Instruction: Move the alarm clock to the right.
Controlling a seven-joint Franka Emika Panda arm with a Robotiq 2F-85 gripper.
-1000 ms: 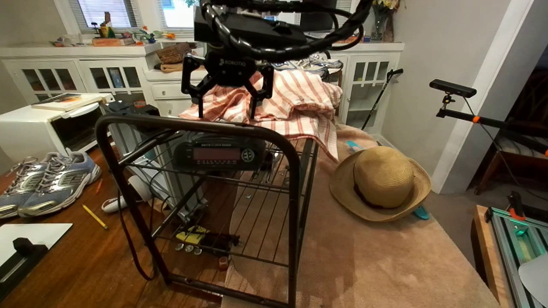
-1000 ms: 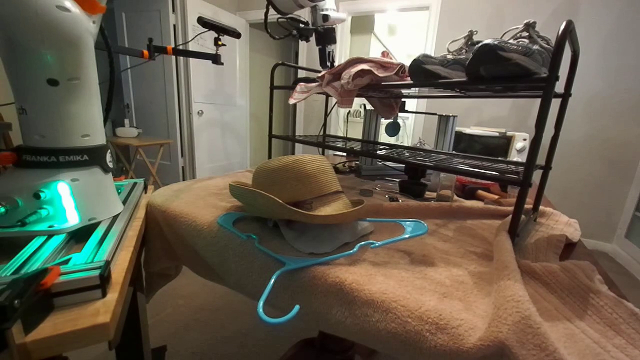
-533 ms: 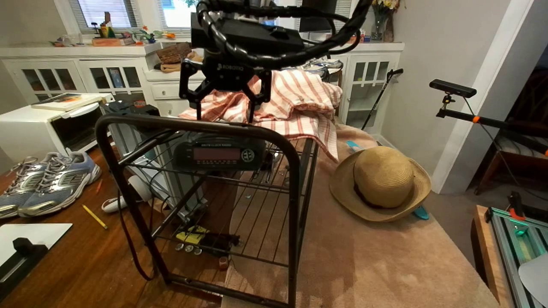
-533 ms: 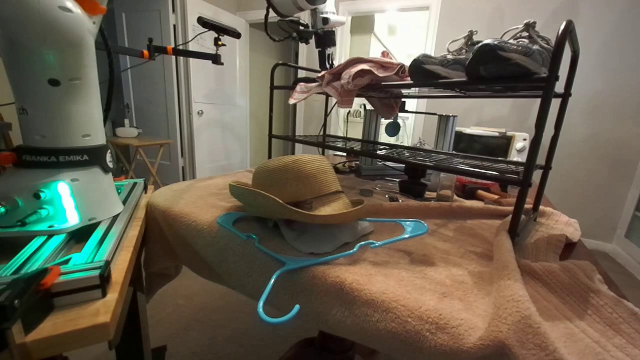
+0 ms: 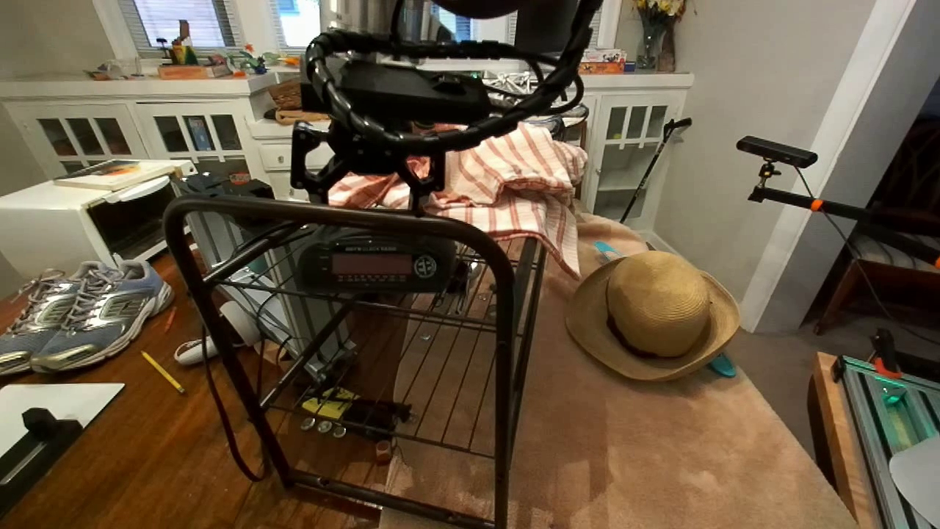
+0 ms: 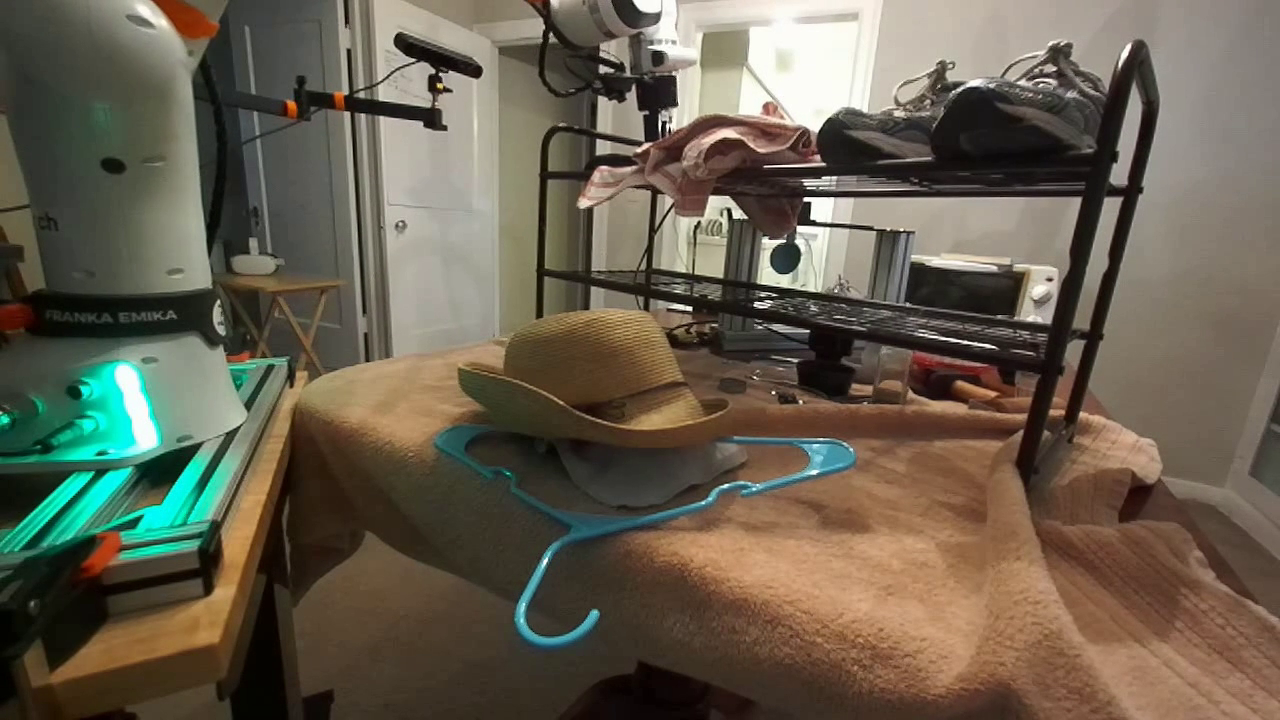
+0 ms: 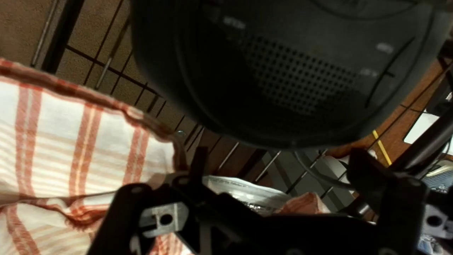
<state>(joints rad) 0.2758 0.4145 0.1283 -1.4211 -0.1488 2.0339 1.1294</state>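
The alarm clock (image 5: pixel 373 266) is black, low and wide with a dark reddish front strip. It sits on the top shelf of the black wire rack (image 5: pixel 507 367), behind the rack's end bar, in an exterior view. Its black top with speaker holes fills the upper wrist view (image 7: pixel 293 74). My gripper (image 5: pixel 369 206) is open and empty above and behind the clock. It also shows in the wrist view (image 7: pixel 277 156), where the clock's edge lies beyond the fingertips and the fingers look apart from it. In an exterior view the gripper (image 6: pixel 652 128) is partly hidden by the striped towel.
The striped towel (image 5: pixel 514 173) lies on the shelf beside the gripper. Shoes (image 6: pixel 1020 115) stand farther along it. The end bar (image 5: pixel 345 213) rises before the clock. A straw hat (image 5: pixel 657 305) and blue hanger (image 6: pixel 640 520) lie below. A cable (image 7: pixel 318 175) trails near the clock.
In an exterior view my gripper has moved left and down, lower behind the end bar. The fingers stay open. The clock and towel have not moved.
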